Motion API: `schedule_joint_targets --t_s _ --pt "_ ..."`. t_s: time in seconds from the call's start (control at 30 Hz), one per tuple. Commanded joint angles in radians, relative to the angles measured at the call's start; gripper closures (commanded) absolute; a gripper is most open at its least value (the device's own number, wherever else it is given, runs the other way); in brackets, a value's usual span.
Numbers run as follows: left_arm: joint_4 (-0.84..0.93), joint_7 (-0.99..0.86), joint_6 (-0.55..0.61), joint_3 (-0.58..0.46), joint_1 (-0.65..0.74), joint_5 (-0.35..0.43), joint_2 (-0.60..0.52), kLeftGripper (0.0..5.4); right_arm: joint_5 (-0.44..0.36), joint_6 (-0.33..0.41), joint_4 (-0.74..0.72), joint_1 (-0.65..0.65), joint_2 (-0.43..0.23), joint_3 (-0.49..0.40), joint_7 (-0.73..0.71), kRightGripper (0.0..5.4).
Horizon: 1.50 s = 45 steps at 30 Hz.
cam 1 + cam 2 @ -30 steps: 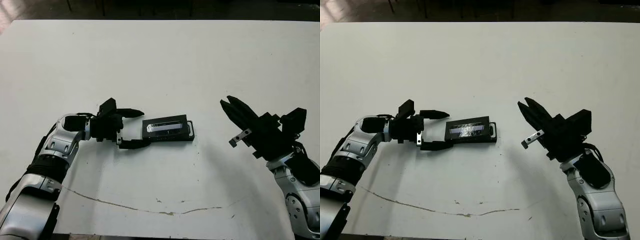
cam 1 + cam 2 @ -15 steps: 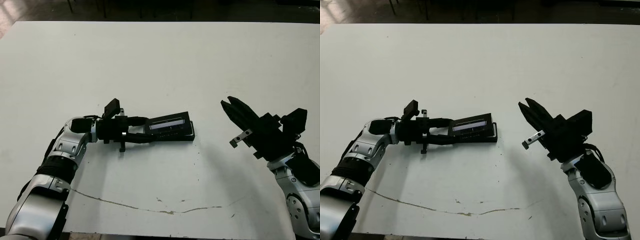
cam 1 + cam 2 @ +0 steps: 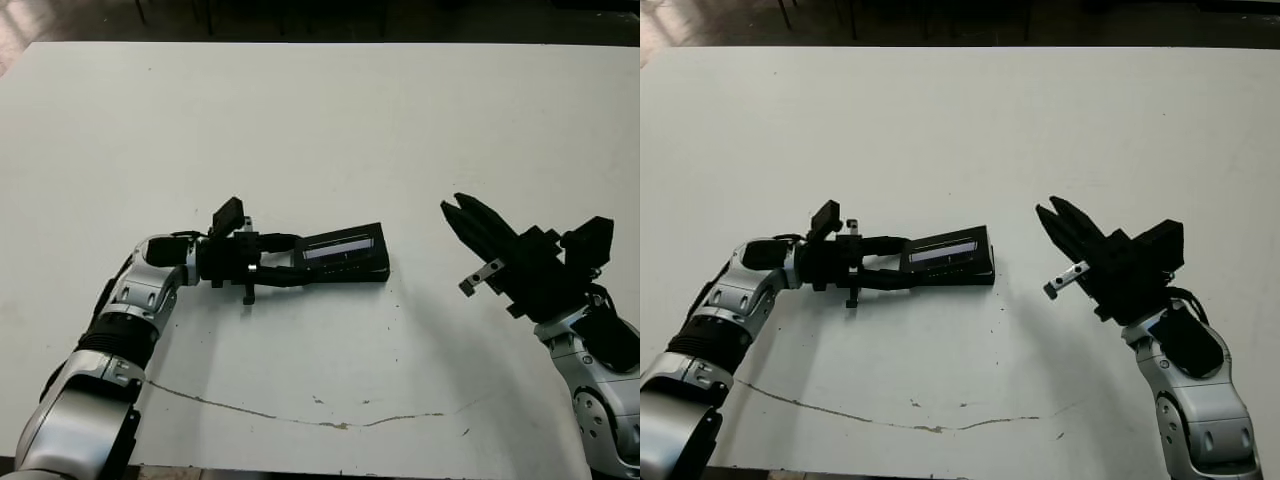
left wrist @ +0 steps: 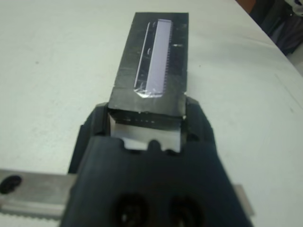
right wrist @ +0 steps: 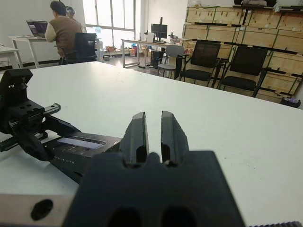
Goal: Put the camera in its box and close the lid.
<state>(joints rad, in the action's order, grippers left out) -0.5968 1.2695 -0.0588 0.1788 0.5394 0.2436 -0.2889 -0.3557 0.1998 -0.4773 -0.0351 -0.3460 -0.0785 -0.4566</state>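
The black box (image 3: 350, 272) lies on the white table (image 3: 320, 120) left of centre. The lid (image 3: 338, 245), with its glossy window strip (image 4: 154, 71), rests on top and looks slightly tilted. A strip of white table (image 4: 142, 137) shows between my left gripper's fingers, below the box's near end. The camera is hidden. My left gripper (image 3: 295, 260) is shut on the box's left end, one finger on each long side. My right gripper (image 3: 452, 208) hovers to the right of the box, well apart from it, shut on nothing.
A thin brown crack line (image 3: 300, 415) runs across the table near its front edge. In the right wrist view a person (image 5: 61, 28) sits at a desk beyond the table, with office chairs (image 5: 203, 56) farther back.
My left gripper turned, reached to the box's left end and narrowed its fingers onto it. The box shifted slightly right. The right arm has not moved.
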Motion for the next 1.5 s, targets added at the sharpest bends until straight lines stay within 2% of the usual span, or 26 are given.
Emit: schedule_joint_targets --t_s 0.03,0.37,0.73,0.97,1.13,1.3,1.5 --pt "-0.003 -0.044 0.031 0.010 -0.055 -0.038 -0.015 4.00 0.001 0.013 0.006 -0.010 -0.005 0.003 0.000 5.40" --pt "0.040 -0.170 0.018 -0.012 -0.083 -0.057 0.004 4.00 0.001 0.015 0.004 -0.013 -0.001 -0.001 0.009 5.40" --pt "0.009 -0.176 0.002 0.003 -0.064 -0.090 -0.004 4.00 -0.002 0.021 0.007 -0.011 -0.003 0.000 0.015 5.40" --pt "-0.010 -0.189 -0.006 0.042 -0.020 -0.168 -0.030 4.12 0.001 0.015 0.007 -0.011 -0.005 -0.003 0.016 5.40" --pt "-0.031 -0.173 -0.033 0.054 0.019 -0.187 -0.049 4.15 0.000 0.009 0.007 -0.014 -0.007 -0.006 0.012 5.40" --pt "-0.021 -0.153 -0.024 0.042 0.054 -0.167 -0.067 4.15 -0.005 0.028 -0.006 -0.017 -0.008 -0.007 0.020 5.40" --pt "0.038 -0.091 -0.017 -0.040 0.054 -0.045 -0.071 4.15 -0.004 0.027 -0.002 -0.015 -0.010 -0.010 0.015 5.40"
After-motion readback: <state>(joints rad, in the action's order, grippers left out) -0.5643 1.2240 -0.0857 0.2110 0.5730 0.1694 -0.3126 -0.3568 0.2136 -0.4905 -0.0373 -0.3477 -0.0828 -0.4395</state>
